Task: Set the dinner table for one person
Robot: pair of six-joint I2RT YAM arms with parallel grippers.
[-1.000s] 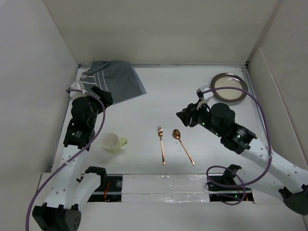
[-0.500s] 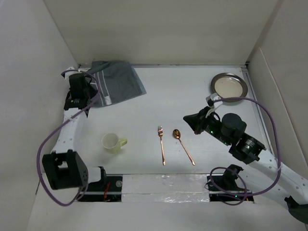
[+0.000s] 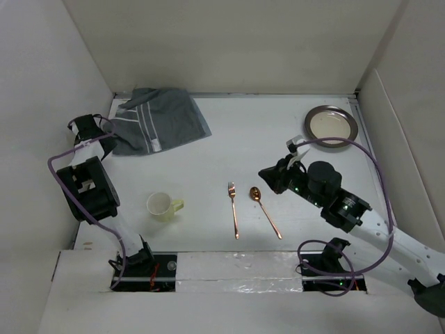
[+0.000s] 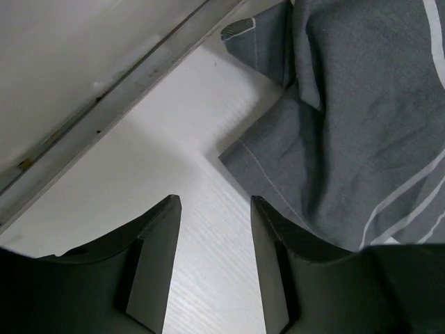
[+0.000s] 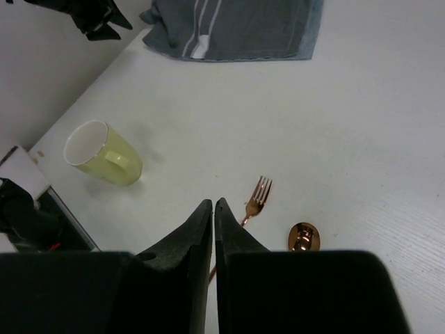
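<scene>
The white dinner table (image 3: 278, 132) carries a copper fork (image 3: 234, 209), a copper spoon (image 3: 266, 211), a pale green mug (image 3: 163, 206), a metal plate (image 3: 331, 124) at the far right, and a dark grey striped cloth (image 3: 160, 120) at the far left. My left gripper (image 3: 89, 128) is open and empty at the cloth's left corner. In the left wrist view its jaws (image 4: 214, 202) stand apart over bare table, beside the cloth (image 4: 361, 125). My right gripper (image 3: 268, 175) is shut and empty, hovering above the spoon (image 5: 303, 236) and fork (image 5: 259, 195).
White walls enclose the table on the left, back and right; the left wall's base rail (image 4: 118, 90) runs just beyond my left gripper. The mug (image 5: 104, 153) stands upright near the left front. The arm bases and cables sit along the near edge.
My left arm has swung leftward, from the cloth's near edge to its left corner by the wall. My right gripper has dropped slightly nearer, closing above the cutlery.
</scene>
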